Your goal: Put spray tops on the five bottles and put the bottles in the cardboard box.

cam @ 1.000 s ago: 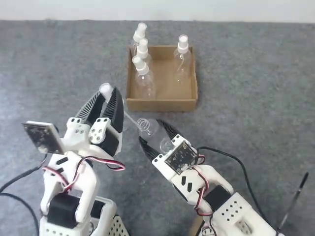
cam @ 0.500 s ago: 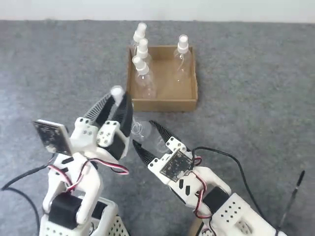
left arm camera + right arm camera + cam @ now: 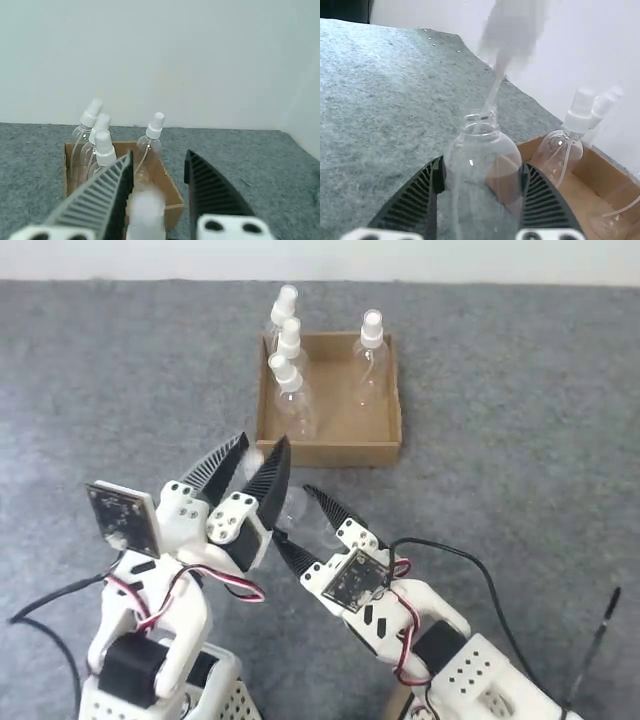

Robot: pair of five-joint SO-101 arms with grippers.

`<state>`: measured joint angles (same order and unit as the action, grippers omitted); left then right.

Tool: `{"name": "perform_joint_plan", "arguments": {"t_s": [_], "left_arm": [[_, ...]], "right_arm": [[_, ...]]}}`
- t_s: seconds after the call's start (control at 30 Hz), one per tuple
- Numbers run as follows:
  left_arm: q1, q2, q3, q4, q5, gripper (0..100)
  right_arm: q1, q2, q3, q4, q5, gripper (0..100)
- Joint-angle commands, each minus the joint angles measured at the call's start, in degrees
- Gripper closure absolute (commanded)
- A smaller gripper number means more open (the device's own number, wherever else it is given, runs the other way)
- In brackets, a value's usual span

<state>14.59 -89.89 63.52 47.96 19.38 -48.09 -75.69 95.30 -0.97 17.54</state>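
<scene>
My right gripper [image 3: 297,517] [image 3: 480,175] is shut on a clear, uncapped bottle [image 3: 303,508] [image 3: 481,165], held upright in front of the cardboard box [image 3: 330,452] [image 3: 580,185]. My left gripper [image 3: 262,446] [image 3: 159,157] hovers just left of and above the bottle's neck, with its fingers open. A white spray top [image 3: 145,210] [image 3: 512,25] sits loosely between them, and its thin tube reaches down into the bottle's mouth. Several capped bottles [image 3: 293,400] [image 3: 102,142] stand in the box.
The grey carpeted table stretches wide on both sides of the box. A white wall lies behind the box. A black cable [image 3: 470,565] trails from the right arm, and a thin dark rod [image 3: 598,640] lies at the right front.
My left gripper carried the spray top rightward over the bottle's neck, and its fingers have now spread apart. The right gripper shifted the bottle slightly left and kept hold of it.
</scene>
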Motion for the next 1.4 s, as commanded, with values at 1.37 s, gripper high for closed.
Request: {"name": "perform_joint_plan", "arguments": {"t_s": [1.37], "left_arm": [[-12.8,-0.7,10.0,-4.7,-0.8,82]], "right_arm": [[3.4,-1.5,-3.4,-3.6,-5.4,94.0]]}}
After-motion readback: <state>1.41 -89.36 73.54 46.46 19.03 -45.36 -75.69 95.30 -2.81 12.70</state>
